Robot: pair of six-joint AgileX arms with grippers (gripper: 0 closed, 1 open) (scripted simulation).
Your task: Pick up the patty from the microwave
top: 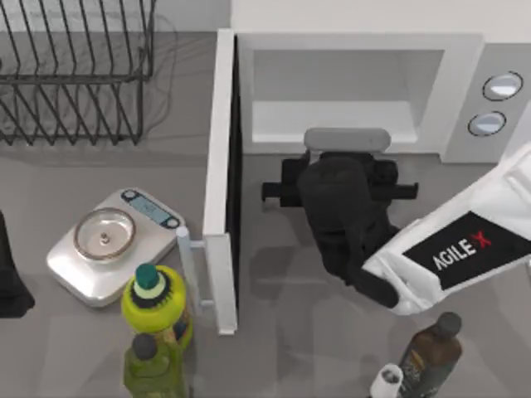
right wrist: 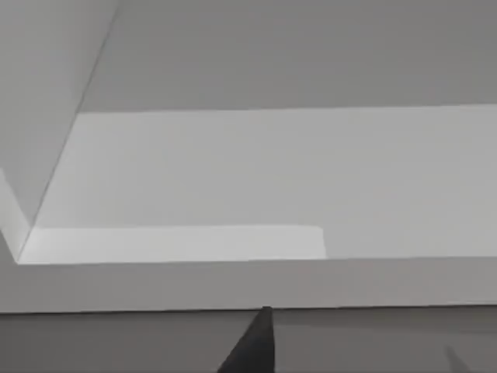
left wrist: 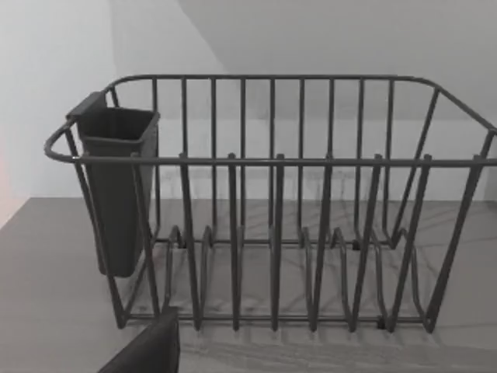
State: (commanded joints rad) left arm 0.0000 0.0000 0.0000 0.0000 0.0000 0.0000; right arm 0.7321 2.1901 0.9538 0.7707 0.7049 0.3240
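Top view: microwave point(top: 348, 41) door-side forward.

Before me: microwave point(top: 348, 83), smooth matt white shell; kitchen scale point(top: 112, 249), brushed silvery metal; dish rack point(left wrist: 272, 202), thin dark wire; desk point(top: 290, 332), flat matt grey.

The right arm point(top: 465, 249), at the top view's lower right, is showing a white shell bearing a black panel lettered "AGILE" in white with a red "X". Its wrist and end effector point(top: 340, 192) are looking matte black and blocky.
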